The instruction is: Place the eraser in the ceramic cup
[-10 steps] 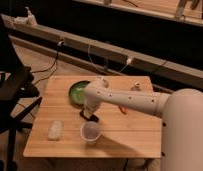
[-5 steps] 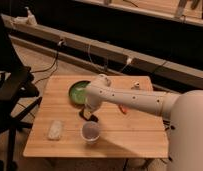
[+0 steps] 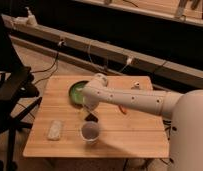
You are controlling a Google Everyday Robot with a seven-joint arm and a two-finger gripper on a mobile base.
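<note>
The gripper [image 3: 90, 114] hangs near the frame's centre, open above the eraser [image 3: 91, 119], a small dark block lying just beyond the far rim of the ceramic cup [image 3: 90, 131]. Around them on the wooden table [image 3: 140, 135] lie a green bowl [image 3: 76, 93] up-left, a pale pad [image 3: 55, 130] left and an orange-red stick [image 3: 122, 108] right. A dark chair [image 3: 12, 92] stands at the left edge, and a cabled ledge [image 3: 145, 60] crosses behind.

My one camera looks from high up, off to the side of my white arm [image 3: 140, 100], down and forward over the whole pale wooden counter [image 3: 135, 132] at middling range, facing the dark back wall [image 3: 145, 35]. My tool [image 3: 89, 114] hangs mid-frame, near the small round white ceramic cup [image 3: 90, 131].
</note>
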